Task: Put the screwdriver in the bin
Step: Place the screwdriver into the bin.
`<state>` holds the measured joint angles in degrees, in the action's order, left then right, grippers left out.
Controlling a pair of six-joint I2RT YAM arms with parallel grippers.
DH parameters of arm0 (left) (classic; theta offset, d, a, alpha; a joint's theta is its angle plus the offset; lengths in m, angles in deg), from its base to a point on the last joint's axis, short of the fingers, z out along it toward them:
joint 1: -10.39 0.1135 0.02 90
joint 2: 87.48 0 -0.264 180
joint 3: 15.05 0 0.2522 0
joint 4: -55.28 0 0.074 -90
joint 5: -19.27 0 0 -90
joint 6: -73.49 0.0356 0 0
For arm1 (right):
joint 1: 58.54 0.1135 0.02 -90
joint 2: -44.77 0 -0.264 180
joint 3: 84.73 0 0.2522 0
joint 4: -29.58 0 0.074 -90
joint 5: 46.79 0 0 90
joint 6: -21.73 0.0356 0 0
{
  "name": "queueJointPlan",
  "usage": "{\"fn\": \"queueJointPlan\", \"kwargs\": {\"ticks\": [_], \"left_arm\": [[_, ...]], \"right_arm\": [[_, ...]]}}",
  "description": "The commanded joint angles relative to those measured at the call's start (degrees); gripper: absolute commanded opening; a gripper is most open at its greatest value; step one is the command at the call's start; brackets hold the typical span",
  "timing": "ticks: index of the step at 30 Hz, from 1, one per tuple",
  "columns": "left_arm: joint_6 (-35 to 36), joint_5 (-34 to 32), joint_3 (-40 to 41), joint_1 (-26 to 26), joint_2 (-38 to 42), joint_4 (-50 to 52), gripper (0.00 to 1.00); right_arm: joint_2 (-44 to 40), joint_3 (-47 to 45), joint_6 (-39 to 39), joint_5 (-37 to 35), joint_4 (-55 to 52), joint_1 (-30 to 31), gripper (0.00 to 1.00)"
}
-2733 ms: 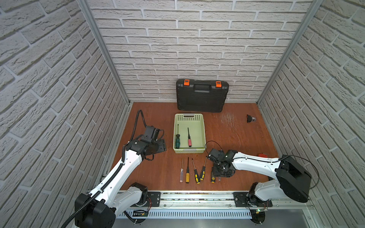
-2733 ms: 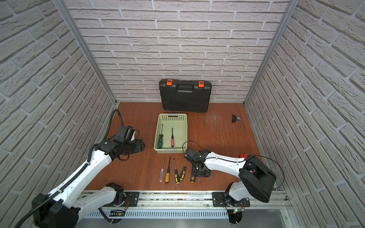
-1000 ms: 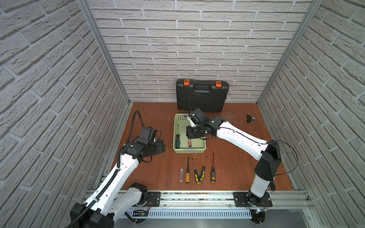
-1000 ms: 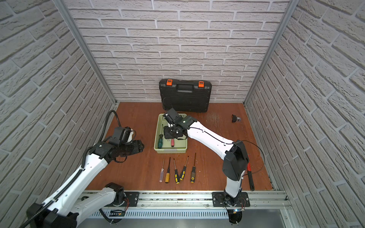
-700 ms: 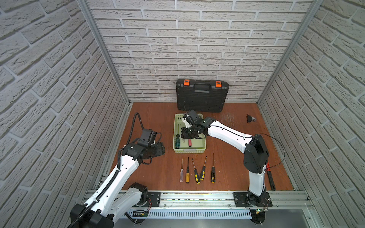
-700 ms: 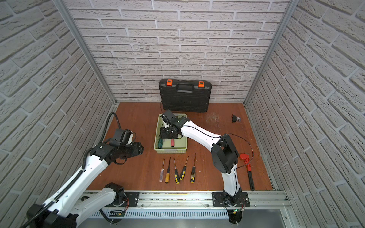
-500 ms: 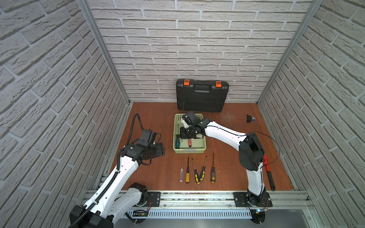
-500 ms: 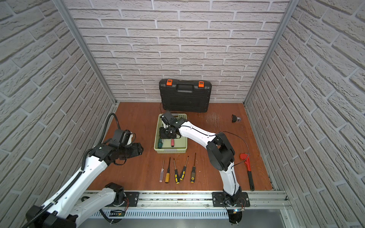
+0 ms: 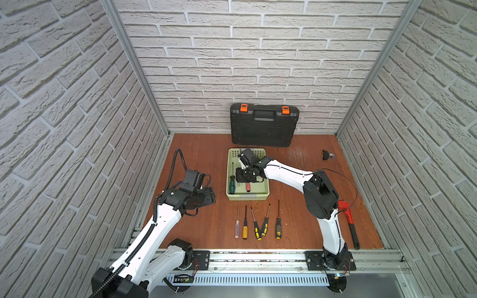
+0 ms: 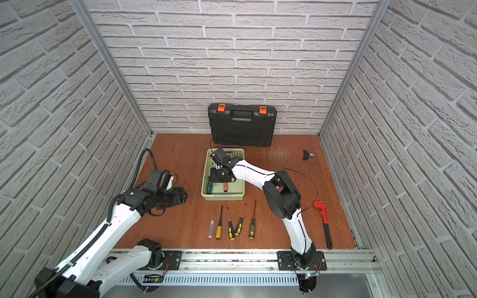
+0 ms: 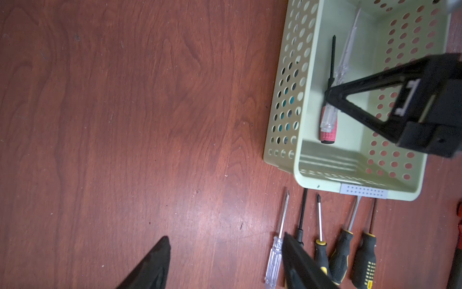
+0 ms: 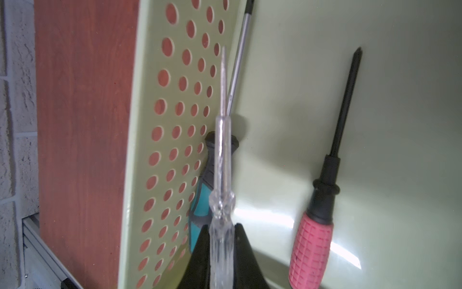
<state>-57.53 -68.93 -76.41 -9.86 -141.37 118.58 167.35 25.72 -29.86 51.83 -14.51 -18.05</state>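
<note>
Inside the pale green perforated plastic bin [image 9: 247, 197], the right gripper [image 12: 221, 234] is clamped tight on a slim clear-handled screwdriver [image 12: 222, 175]. Its two black fingers [image 12: 247, 262] pinch the transparent plastic handle from either side. The blade runs along the bin's holed side wall, above a teal-and-black-handled screwdriver [image 12: 200, 207] that lies against that wall. Whether the held tool touches it or the bin floor cannot be told. Just beside them, flat on the bin floor, lies a pink-handled screwdriver [image 12: 312, 250] with a black shaft. In both top views the right arm [image 9: 284, 175] [image 10: 253, 172] reaches in from the right, its wrist low over the middle of the bin.

The left gripper [image 11: 225, 239] hangs over the bare reddish-brown wooden table [image 11: 125, 125] to the left of the bin, near it but apart, jaws spread and holding nothing. In front of the bin, five more screwdrivers [image 9: 256, 231] lie in a row on the table. A black plastic toolcase with orange latches [image 9: 263, 126] stands upright at the back of the table, behind the bin. A red pipe wrench [image 9: 348, 219] lies near the right arm's base.
</note>
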Motion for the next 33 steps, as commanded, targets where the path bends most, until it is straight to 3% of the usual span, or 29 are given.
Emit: {"fn": "queueJointPlan", "kwargs": {"ticks": [1,6,13,25,33], "left_arm": [[-0.65,0.27,0.66,0.47,-0.07,-0.26,0.71],[-0.73,0.23,0.47,0.47,-0.11,-0.28,0.71],[-0.65,0.83,0.34,0.48,0.05,-0.26,0.71],[-0.05,0.8,-0.86,0.47,-0.07,-0.16,0.71],[-0.07,5.1,-0.57,0.35,-0.09,-0.47,0.7]], "right_arm": [[0.79,-0.21,0.37,-0.59,1.75,-0.23,0.06],[1.14,-0.42,-0.08,-0.89,2.28,-0.24,0.08],[2.4,-0.03,-1.4,-2.78,1.67,-0.24,0.2],[2.4,0.91,-2.38,-2.15,1.68,-0.19,0.24],[-4.2,0.9,-2.43,-1.02,1.64,-0.17,0.26]]}}
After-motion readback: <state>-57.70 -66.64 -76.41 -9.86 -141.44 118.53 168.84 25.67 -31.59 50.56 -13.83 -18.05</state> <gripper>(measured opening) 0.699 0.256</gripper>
